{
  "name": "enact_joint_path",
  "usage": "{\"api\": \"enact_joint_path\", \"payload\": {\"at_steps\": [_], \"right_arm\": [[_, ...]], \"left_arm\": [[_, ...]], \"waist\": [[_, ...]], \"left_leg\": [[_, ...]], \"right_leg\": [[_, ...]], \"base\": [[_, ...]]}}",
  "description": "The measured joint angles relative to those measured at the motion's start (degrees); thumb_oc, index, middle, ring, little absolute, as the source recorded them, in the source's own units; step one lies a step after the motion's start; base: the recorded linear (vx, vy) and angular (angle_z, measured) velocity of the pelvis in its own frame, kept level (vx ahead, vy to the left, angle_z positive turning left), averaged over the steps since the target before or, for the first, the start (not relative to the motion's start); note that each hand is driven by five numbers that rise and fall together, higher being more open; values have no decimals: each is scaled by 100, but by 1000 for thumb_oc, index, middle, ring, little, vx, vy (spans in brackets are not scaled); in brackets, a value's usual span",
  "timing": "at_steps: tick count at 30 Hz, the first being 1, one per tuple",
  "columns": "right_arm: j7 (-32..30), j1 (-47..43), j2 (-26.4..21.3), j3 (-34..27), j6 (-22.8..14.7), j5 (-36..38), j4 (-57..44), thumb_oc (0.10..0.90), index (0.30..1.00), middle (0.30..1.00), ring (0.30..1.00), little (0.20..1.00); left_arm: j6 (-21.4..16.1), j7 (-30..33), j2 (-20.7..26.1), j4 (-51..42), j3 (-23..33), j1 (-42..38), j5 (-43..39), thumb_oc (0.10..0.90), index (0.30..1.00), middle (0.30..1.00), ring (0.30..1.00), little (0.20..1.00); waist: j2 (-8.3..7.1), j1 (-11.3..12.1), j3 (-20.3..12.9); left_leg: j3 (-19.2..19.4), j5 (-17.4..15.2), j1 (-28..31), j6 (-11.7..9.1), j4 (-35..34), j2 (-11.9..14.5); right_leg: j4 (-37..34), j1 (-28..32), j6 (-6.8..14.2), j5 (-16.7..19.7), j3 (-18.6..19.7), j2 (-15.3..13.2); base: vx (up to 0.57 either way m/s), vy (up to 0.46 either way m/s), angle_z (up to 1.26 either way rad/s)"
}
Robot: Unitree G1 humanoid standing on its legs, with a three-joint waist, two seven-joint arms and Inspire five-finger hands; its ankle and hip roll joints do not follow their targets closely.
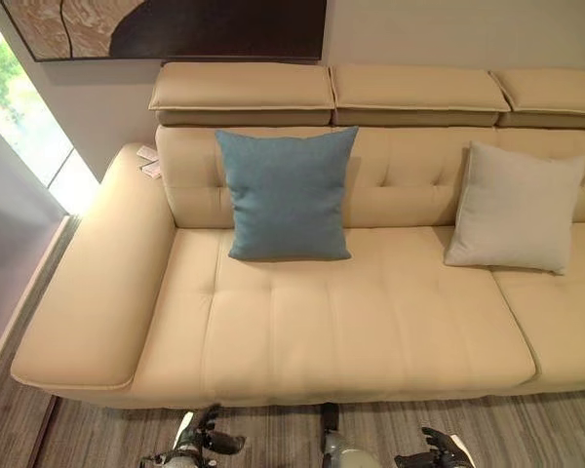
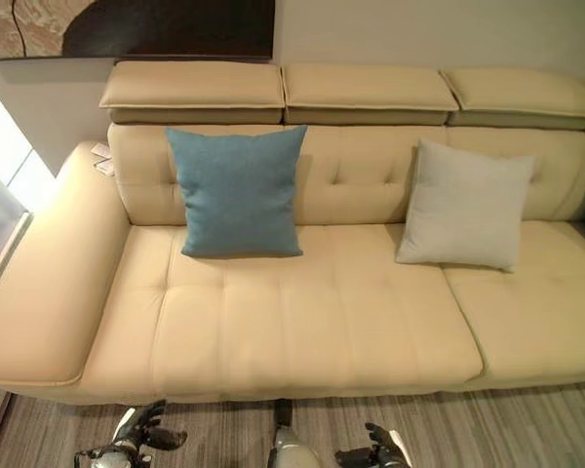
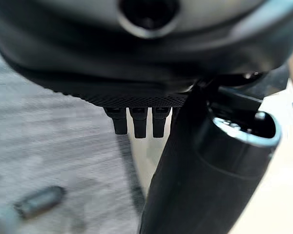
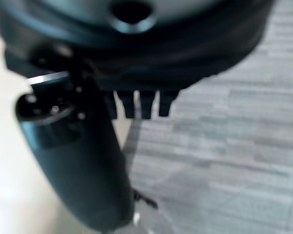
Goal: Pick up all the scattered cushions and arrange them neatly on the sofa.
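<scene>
Cushions are up on the sofa (image 1: 370, 331): blue cushion (image 1: 287, 193) and beige cushion (image 1: 514, 207) both upright, leaning on the backrest, well apart. Left hand (image 1: 203, 441) and right hand (image 1: 439, 448) hang low over the floor, empty, fingers relaxed I think

Blue cushion (image 1: 287, 193), grey cushion (image 1: 514, 207), beige sofa (image 1: 370, 322)

One blue cushion (image 1: 287, 193) at frame centre-left, one pale grey cushion (image 1: 515, 207) at right, one beige sofa (image 1: 370, 322), one wall picture (image 1: 175, 27) at top.
</scene>
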Motion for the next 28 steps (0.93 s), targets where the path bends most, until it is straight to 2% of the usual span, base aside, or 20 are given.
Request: {"api": "enact_joint_path", "payload": {"at_steps": [2,3,4,5,7,8,9,10,11,12,14,19,25,28], "right_arm": [[3,10,129,23,51,-23,29,800,900,900,900,900],[7,-6,177,123,72,-24,64,800,900,900,900,900],[10,-40,181,153,79,-24,87,800,900,900,900,900],[9,-90,171,219,81,-25,107,800,900,900,900,900],[9,-101,141,221,74,-24,166,800,900,900,900,900],[9,-62,124,217,81,-24,182,800,900,900,900,900],[6,-37,127,218,68,-24,171,800,900,900,900,900],[-2,-195,110,210,76,-24,202,800,900,900,900,900],[-10,-282,81,211,72,-24,189,800,900,900,900,900],[-10,-375,50,221,39,-24,157,800,900,900,900,900],[-11,-496,35,221,32,-25,159,800,900,900,900,900],[-13,-480,0,221,54,-29,195,800,900,900,900,900],[-11,-202,-10,225,90,-44,244,800,900,900,900,900],[-10,-186,-6,241,94,-45,398,800,900,900,900,900]], "left_arm": [[12,7,207,17,-4,30,63,800,900,900,900,900],[47,18,325,23,9,98,65,800,900,900,900,900],[53,25,358,14,9,104,65,800,900,900,900,900],[52,33,383,-19,69,98,67,800,900,900,900,900],[66,39,454,40,127,134,78,800,900,900,900,900],[70,57,469,104,129,206,111,800,900,900,900,900],[69,58,513,148,122,218,122,800,900,900,900,900],[82,58,481,285,123,189,178,800,900,900,900,900],[81,37,422,384,128,177,201,800,900,900,900,900],[72,39,326,419,130,187,233,800,900,900,900,900],[73,31,214,431,125,121,234,800,900,900,900,900],[72,22,58,425,120,-23,234,800,900,900,900,900],[77,21,39,427,121,-20,233,800,900,900,900,900],[80,22,41,428,121,-4,233,800,900,900,900,900]], "waist": [[-140,12,83],[-113,101,98],[-31,148,136],[193,167,174],[200,295,167],[159,397,100],[11,448,50],[-18,445,94],[51,428,101],[89,459,73],[120,457,44],[170,446,-149],[302,440,-235],[309,441,-240]], "left_leg": [[22,104,-28,45,46,-121],[64,224,-116,102,13,-62],[116,269,-158,93,-10,48],[51,332,-199,64,-59,343],[57,385,-254,10,-63,466],[10,420,-206,-57,-117,519],[-8,403,-204,-94,-116,463],[-33,447,-211,-220,-94,481],[-59,466,-229,-249,-77,545],[-34,476,-260,-271,-31,646],[-30,474,-296,-280,-9,730],[-31,486,-276,-417,-70,779],[42,517,-87,-455,-200,725],[40,516,-50,-453,-200,723]], "right_leg": [[179,-90,167,-137,208,-81],[482,-271,299,-415,367,-44],[1083,-541,85,-579,403,53],[2096,-826,-13,-746,345,313],[2867,-788,47,-1112,351,404],[2982,-414,20,-1440,314,438],[2540,-69,3,-1432,330,410],[1837,293,-737,-1336,360,558],[1504,459,-720,-1151,341,670],[1101,612,-801,-937,365,809],[612,815,-790,-729,363,934],[-273,1217,-773,-253,368,1040],[-291,1307,-771,-196,456,998],[-292,1347,-769,-195,456,981]], "base": [[-302,104,-1],[-252,85,-1],[-202,54,-1],[-125,8,4],[-88,-32,7],[-21,-73,3],[-9,-45,-2],[-40,-97,-3],[-35,-80,-18],[-41,-105,-16],[-16,-64,-12],[-12,-51,-2],[5,-39,-7],[0,0,0]]}}
